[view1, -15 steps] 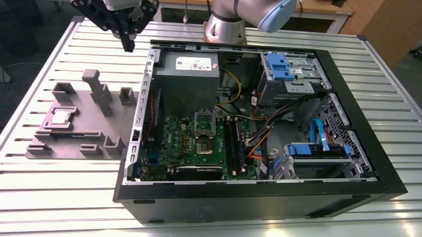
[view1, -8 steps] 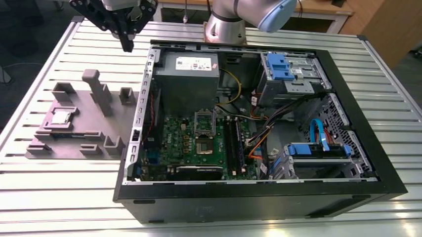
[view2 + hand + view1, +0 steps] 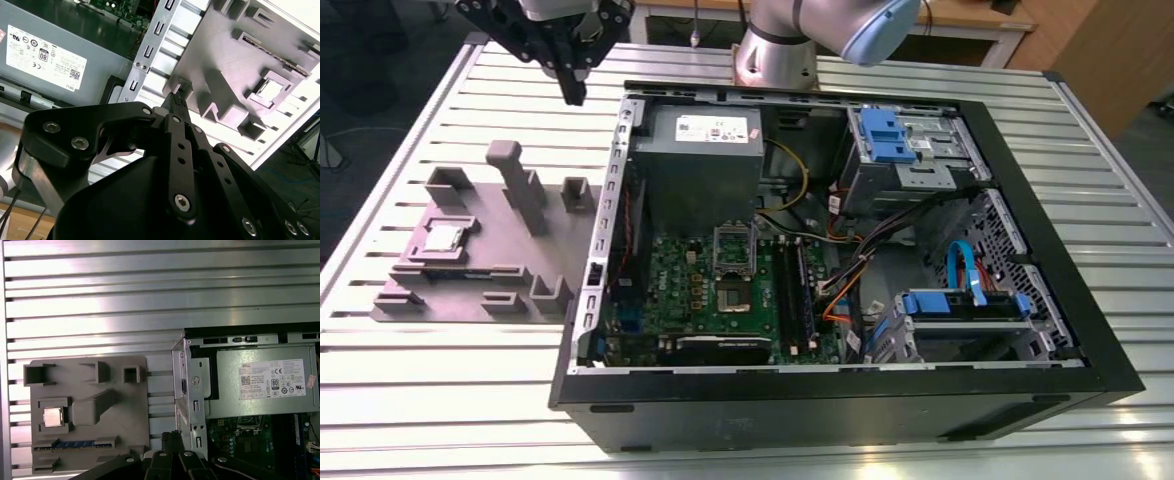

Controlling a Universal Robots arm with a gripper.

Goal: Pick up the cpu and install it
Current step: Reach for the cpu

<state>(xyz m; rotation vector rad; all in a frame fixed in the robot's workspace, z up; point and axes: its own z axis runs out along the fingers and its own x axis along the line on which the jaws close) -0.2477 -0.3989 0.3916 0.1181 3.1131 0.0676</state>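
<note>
The cpu (image 3: pixel 444 238) is a small silvery square lying flat in a recess of the grey holder block (image 3: pixel 520 270), on the table at the exterior view's left. It also shows in both wrist views, as the cpu (image 3: pixel 271 90) and the cpu (image 3: pixel 52 416). My gripper (image 3: pixel 574 92) hangs high above the table beyond the block's far end, near the case's far corner, well apart from the chip. Its fingers (image 3: pixel 172 438) are pressed together and hold nothing. The motherboard's socket (image 3: pixel 732 290) sits in the middle of the open computer case (image 3: pixel 854 390).
The grey power supply box (image 3: pixel 704 130) with a white label fills the case's far corner. Black memory sticks (image 3: pixel 795 290) stand beside the socket, and blue drive cages (image 3: pixel 894 135) and cables crowd the exterior view's right. The holder block has upright posts (image 3: pixel 520 185). The table (image 3: pixel 454 400) is slatted metal.
</note>
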